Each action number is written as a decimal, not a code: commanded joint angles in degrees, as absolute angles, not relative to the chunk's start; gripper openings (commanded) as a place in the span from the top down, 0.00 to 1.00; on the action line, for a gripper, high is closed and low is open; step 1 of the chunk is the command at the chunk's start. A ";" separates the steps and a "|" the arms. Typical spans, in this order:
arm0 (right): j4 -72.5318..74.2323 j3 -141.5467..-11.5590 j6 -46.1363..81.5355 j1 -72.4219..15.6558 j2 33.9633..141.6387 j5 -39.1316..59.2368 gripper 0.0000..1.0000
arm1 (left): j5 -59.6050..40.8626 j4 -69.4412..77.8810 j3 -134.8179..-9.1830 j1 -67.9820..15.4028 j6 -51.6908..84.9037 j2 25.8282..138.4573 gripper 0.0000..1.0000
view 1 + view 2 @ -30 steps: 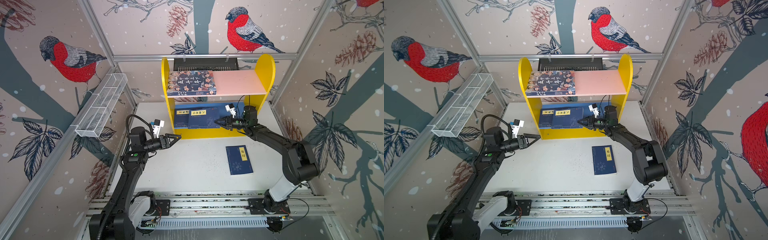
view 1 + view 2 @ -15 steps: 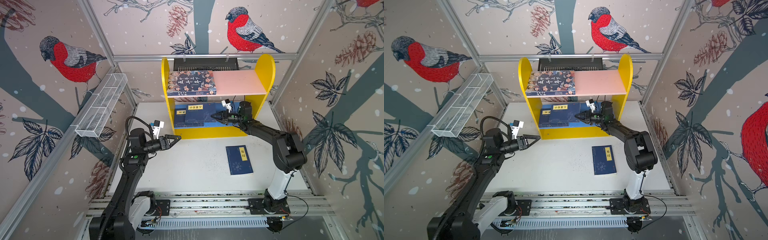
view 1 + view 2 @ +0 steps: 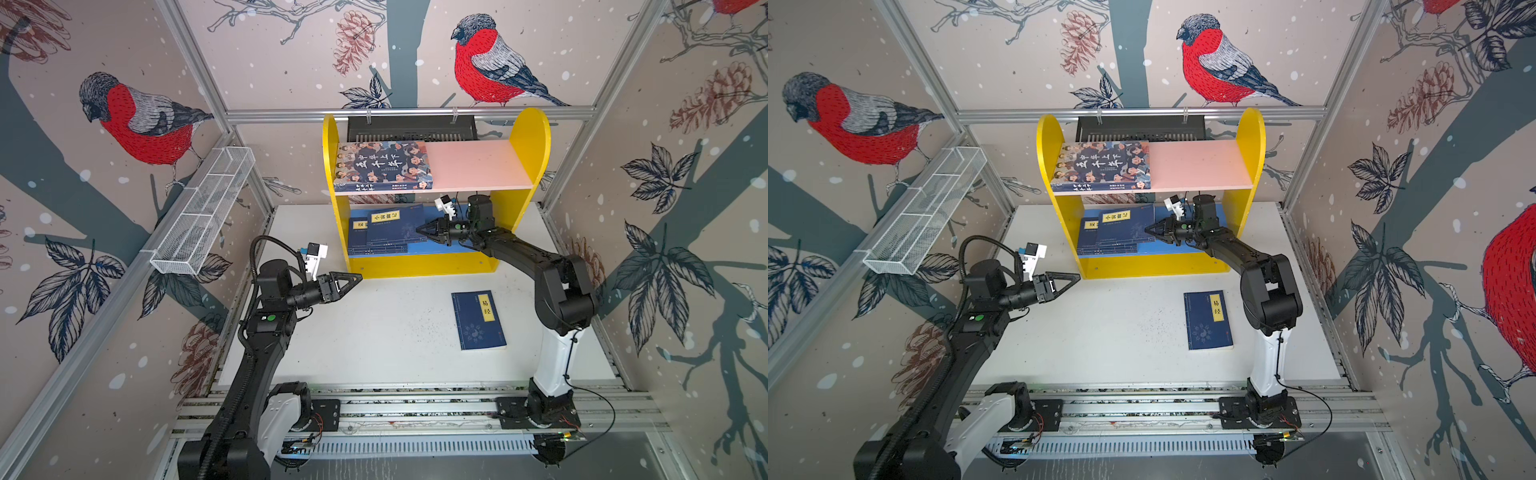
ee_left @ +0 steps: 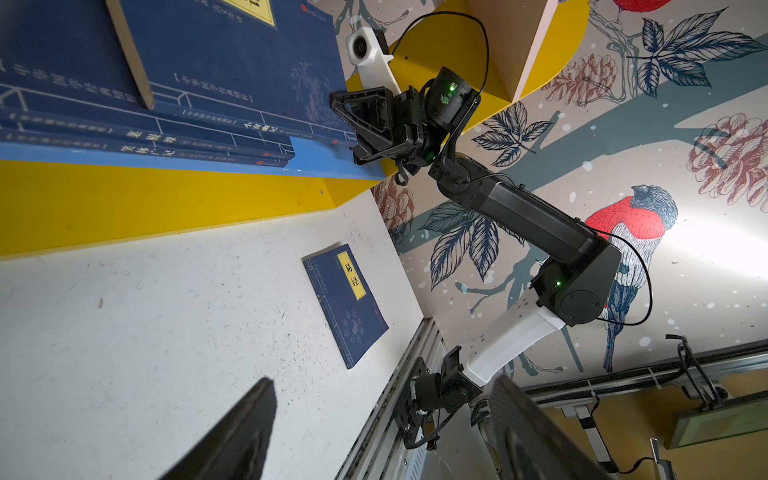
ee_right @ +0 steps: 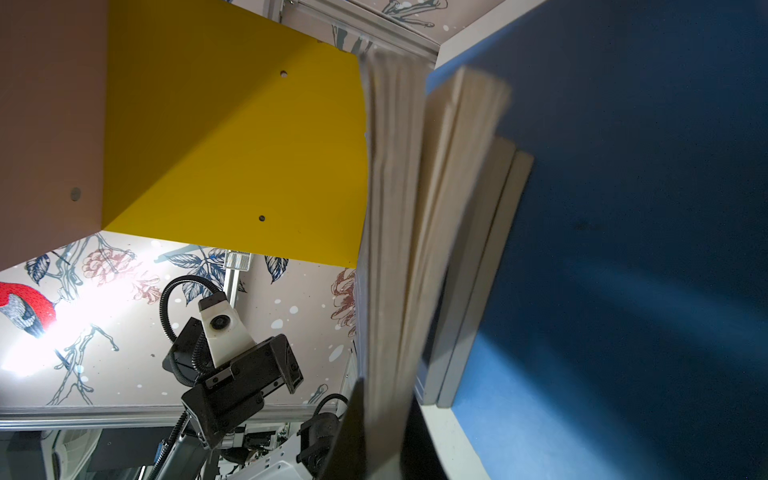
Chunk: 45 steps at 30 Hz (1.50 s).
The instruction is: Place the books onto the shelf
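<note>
Yellow side panels frame the shelf, which stands at the back of the white bench. On its pink board the big book lies flat at the left end, cover up. On the blue board below, two navy books lie stacked at the left. A third, the top book, rests over them, a little skewed, and its tan page edge shows in the left wrist view. The right fingers are in under the pink board, clamped together on the top book's right edge. In the right wrist view its pages run close past them. The loose book, also navy, lies flat on the bench in front of the shelf, near the right arm, label up. The left fingers hover apart and hold nothing. They are above the bench just off the shelf's front left corner and point toward it.
</note>
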<state>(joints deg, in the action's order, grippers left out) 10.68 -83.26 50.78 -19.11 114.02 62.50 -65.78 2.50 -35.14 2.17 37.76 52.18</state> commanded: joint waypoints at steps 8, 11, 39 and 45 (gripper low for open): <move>5.87 -84.38 49.17 -19.69 115.49 58.59 0.89 | -66.53 6.59 -34.22 2.29 39.46 51.33 0.18; 4.90 -84.35 49.09 -19.87 115.15 56.89 0.80 | -66.49 6.66 -34.11 2.30 39.46 51.20 0.18; -0.13 -83.67 46.05 -19.84 110.39 46.65 0.77 | -66.88 8.39 -32.96 2.31 40.87 50.41 0.18; -0.66 -84.11 45.73 -20.11 110.65 46.72 0.84 | -66.97 8.48 -32.80 2.29 40.93 50.25 0.18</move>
